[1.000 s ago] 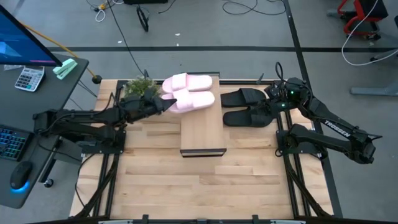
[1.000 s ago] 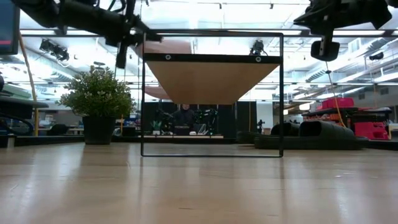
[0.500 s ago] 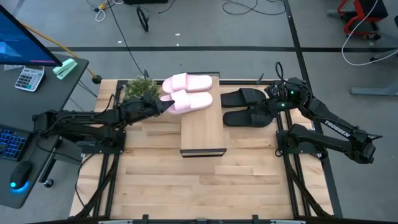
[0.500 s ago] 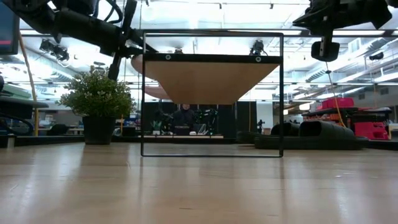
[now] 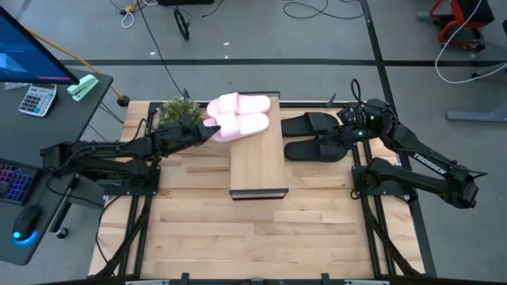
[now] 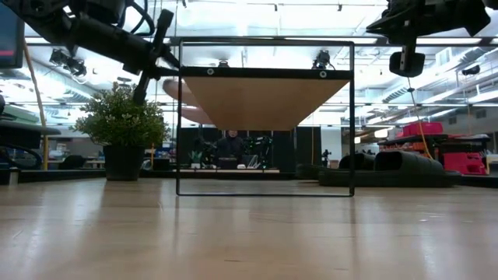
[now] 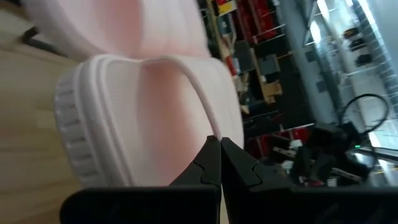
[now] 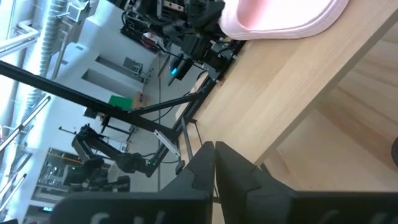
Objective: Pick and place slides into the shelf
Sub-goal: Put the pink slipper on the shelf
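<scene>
While the left gripper (image 5: 207, 131) sat at the table's eleven o'clock, its fingers were pinched together on the strap edge of the nearer pink slide (image 5: 242, 124), as the left wrist view showed. Just behind the gripper, toward ten o'clock, stood a small plant (image 5: 176, 109).

The two pink slides lay side by side on the far end of the shelf (image 5: 257, 165), the farther pink slide (image 5: 240, 104) at its twelve o'clock edge. Both overhung the plank a little on its nine o'clock side. The shelf itself ran from twelve toward six o'clock down the middle of the table (image 5: 206, 229).

At about one o'clock the black slides (image 5: 310, 136) rested on the table, just beside the shelf and not yet on it. The right gripper (image 5: 348, 133) hung over them with its fingers together, seemingly holding nothing.

To finish this step well, I judged that the left arm should nudge the held slide toward three o'clock until its sole sat wholly on the plank, square with its mate, then open and draw back toward nine o'clock without snagging the strap. A hasty pull could drag the foam off the edge.
</scene>
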Controlling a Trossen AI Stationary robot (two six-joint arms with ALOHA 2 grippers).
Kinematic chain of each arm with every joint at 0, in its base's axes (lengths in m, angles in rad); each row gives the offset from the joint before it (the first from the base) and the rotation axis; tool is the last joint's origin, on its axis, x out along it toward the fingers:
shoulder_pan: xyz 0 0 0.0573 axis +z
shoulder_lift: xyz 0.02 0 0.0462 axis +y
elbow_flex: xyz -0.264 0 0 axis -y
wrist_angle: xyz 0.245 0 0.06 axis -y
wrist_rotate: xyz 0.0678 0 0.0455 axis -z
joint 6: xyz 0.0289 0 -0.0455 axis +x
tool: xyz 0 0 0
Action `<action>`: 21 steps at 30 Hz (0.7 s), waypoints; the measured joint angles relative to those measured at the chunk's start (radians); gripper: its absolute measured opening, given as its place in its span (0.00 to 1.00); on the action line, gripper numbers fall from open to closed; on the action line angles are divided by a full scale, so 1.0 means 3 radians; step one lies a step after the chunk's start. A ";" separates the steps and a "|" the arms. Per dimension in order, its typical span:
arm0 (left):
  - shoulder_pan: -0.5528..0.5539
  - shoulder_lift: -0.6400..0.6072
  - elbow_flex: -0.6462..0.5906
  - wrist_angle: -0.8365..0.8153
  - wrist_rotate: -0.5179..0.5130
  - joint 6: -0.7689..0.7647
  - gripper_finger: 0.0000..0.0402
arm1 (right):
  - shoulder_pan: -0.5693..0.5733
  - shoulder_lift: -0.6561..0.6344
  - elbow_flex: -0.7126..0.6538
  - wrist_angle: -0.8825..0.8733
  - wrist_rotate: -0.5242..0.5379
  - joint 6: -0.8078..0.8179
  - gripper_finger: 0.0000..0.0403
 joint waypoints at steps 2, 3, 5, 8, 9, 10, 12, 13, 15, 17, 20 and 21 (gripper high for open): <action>-0.0004 0.0001 0.0000 -0.0060 0.0003 -0.0007 0.00 | 0.0000 0.0000 -0.0001 -0.0001 0.0000 0.0000 0.05; -0.0003 0.0001 0.0000 -0.0071 0.0004 -0.0007 0.00 | 0.0000 0.0000 0.0000 -0.0001 0.0000 0.0001 0.05; -0.0003 0.0001 0.0000 -0.0089 0.0005 -0.0007 0.00 | 0.0000 0.0000 -0.0001 -0.0001 0.0000 0.0001 0.05; -0.0003 0.0001 0.0000 -0.0100 0.0005 -0.0008 0.00 | 0.0000 0.0000 -0.0001 -0.0001 0.0000 0.0000 0.05; -0.0003 0.0001 0.0000 -0.0100 0.0005 -0.0008 0.00 | 0.0000 0.0000 -0.0001 -0.0001 0.0000 0.0001 0.05; -0.0003 0.0001 0.0000 -0.0101 0.0005 -0.0008 0.00 | 0.0000 0.0000 -0.0001 -0.0001 -0.0001 0.0001 0.05; -0.0003 0.0001 0.0000 -0.0102 0.0005 -0.0009 0.00 | 0.0000 0.0000 -0.0001 -0.0001 0.0000 0.0001 0.05; -0.0003 0.0001 0.0000 -0.0102 0.0005 -0.0009 0.00 | 0.0000 0.0000 -0.0001 -0.0001 -0.0001 0.0001 0.05; -0.0003 0.0001 0.0000 -0.0108 0.0004 -0.0010 0.00 | 0.0000 0.0000 -0.0001 -0.0001 -0.0001 0.0001 0.05; -0.0003 0.0001 0.0000 -0.0126 0.0002 -0.0010 0.00 | 0.0000 0.0000 -0.0001 -0.0001 -0.0001 0.0007 0.05; -0.0003 0.0008 0.0000 -0.0134 0.0000 -0.0010 0.01 | 0.0000 0.0000 -0.0001 -0.0001 -0.0001 0.0007 0.05; -0.0003 0.0011 0.0000 -0.0139 0.0000 -0.0011 0.02 | 0.0000 0.0000 -0.0001 -0.0001 -0.0001 0.0007 0.05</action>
